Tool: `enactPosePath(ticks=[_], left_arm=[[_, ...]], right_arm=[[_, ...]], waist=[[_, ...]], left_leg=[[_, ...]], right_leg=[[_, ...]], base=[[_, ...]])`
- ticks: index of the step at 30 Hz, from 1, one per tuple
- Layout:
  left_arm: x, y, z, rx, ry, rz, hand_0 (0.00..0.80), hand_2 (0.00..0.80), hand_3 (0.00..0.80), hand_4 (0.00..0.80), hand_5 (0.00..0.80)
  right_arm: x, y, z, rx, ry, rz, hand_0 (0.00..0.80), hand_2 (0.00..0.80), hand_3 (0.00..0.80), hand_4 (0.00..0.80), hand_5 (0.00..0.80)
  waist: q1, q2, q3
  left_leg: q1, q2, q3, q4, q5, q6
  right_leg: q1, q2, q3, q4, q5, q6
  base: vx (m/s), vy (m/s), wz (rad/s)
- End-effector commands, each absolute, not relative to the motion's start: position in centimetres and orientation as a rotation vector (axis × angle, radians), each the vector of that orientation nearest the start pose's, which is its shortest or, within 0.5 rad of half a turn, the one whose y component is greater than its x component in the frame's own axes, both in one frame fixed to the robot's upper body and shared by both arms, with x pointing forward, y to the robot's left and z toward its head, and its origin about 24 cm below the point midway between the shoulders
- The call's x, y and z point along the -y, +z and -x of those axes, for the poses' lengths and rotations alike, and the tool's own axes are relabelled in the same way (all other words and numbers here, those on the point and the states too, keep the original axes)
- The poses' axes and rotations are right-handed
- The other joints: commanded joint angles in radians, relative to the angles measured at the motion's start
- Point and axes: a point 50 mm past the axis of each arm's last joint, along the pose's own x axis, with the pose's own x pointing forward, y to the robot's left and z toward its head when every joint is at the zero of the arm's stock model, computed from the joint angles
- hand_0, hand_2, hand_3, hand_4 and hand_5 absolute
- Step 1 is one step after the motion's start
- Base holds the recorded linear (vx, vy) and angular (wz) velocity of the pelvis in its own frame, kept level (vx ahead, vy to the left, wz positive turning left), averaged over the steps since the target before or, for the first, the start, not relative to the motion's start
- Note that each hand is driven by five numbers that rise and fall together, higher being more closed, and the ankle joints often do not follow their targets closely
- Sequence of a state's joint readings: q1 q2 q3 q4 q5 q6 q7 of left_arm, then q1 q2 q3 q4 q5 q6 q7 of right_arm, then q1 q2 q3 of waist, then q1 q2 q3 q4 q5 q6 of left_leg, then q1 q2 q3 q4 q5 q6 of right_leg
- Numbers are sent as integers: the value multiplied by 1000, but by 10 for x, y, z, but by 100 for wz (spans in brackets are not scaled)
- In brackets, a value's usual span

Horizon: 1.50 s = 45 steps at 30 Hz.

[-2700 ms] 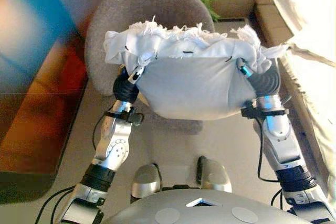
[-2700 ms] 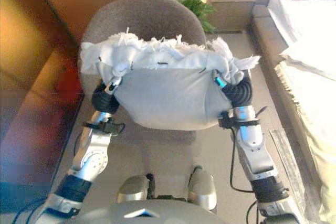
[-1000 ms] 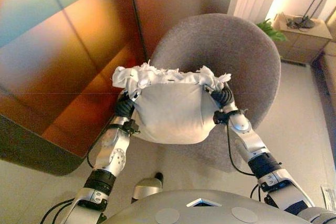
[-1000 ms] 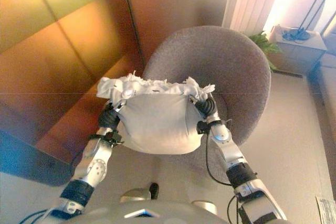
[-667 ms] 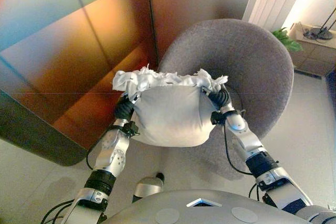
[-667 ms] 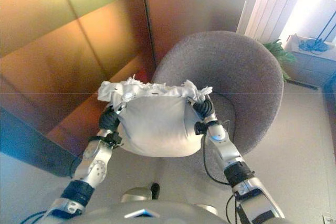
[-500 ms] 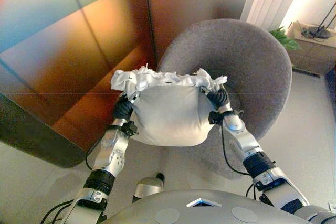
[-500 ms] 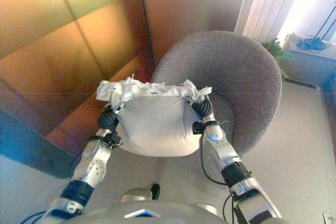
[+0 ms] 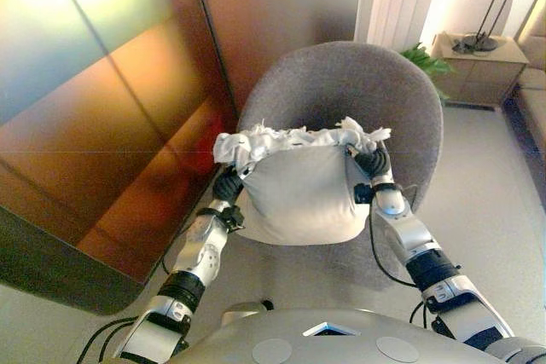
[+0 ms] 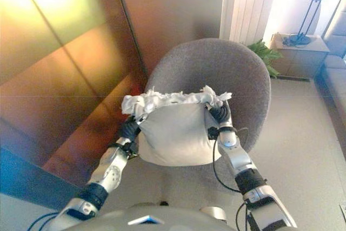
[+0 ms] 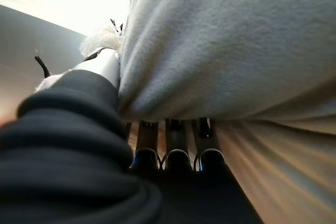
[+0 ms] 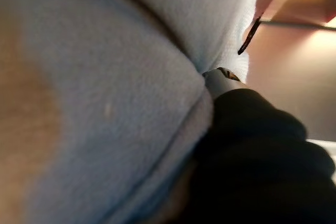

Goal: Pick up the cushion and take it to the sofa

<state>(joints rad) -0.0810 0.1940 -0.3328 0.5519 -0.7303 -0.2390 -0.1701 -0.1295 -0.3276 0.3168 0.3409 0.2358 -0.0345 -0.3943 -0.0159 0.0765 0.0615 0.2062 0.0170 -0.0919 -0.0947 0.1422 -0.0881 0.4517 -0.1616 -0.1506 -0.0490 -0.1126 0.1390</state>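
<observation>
The view has swung back rightward, the grey chair (image 9: pixel 358 100) now at twelve o'clock, while both hands, left hand (image 9: pixel 229 187) and right hand (image 9: pixel 373 164), keep pinching the cushion (image 9: pixel 303 193) (sofa in view, so carrying continues).

Head eyes look down; wrist views press against cushion (image 11: pixel 226 40).

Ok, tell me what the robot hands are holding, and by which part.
The white cushion, held up between both: the left robot hand at its left side, the right robot hand at its right side, just under the frayed fringe.
</observation>
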Motion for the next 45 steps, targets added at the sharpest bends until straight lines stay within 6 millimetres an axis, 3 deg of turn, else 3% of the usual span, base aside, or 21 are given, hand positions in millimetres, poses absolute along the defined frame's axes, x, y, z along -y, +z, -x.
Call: enactPosePath(ticks=[1,15,26,38,45], left_arm=[[-100,-13,-270,-140,-423,478,800,800,800,800,800],[-99,-43,-248,-279,-419,424,800,800,800,800,800],[-116,-71,-233,-401,-335,393,800,800,800,800,800],[-128,-79,-243,-464,-234,331,800,800,800,800,800],[-132,-74,-253,-444,-256,307,800,800,800,800,800]], right_arm=[[154,15,-275,-77,-170,122,800,800,800,800,800],[166,-15,-254,-250,-192,149,800,800,800,800,800],[183,-40,-242,-397,-207,153,800,800,800,800,800],[196,-60,-244,-558,-289,94,800,800,800,800,800],[204,-58,-256,-534,-279,110,800,800,800,800,800]], waist=[[15,-36,-55],[6,-41,-98],[-12,-31,-93],[-35,-28,-55],[-39,-37,-49]], left_leg=[[84,-12,91,52,-166,22],[105,-4,109,81,-150,37],[76,-20,120,120,-158,46],[17,-39,138,154,-174,47],[-18,-48,148,180,-187,45]], right_leg=[[-133,23,15,-19,135,-27],[-121,6,34,11,154,-10],[-163,-28,54,45,159,6],[-236,-52,65,86,157,24],[-275,-63,62,109,153,33]], base=[[190,-17,-9],[192,18,-3],[111,22,0],[22,15,-7],[1,-1,2]])
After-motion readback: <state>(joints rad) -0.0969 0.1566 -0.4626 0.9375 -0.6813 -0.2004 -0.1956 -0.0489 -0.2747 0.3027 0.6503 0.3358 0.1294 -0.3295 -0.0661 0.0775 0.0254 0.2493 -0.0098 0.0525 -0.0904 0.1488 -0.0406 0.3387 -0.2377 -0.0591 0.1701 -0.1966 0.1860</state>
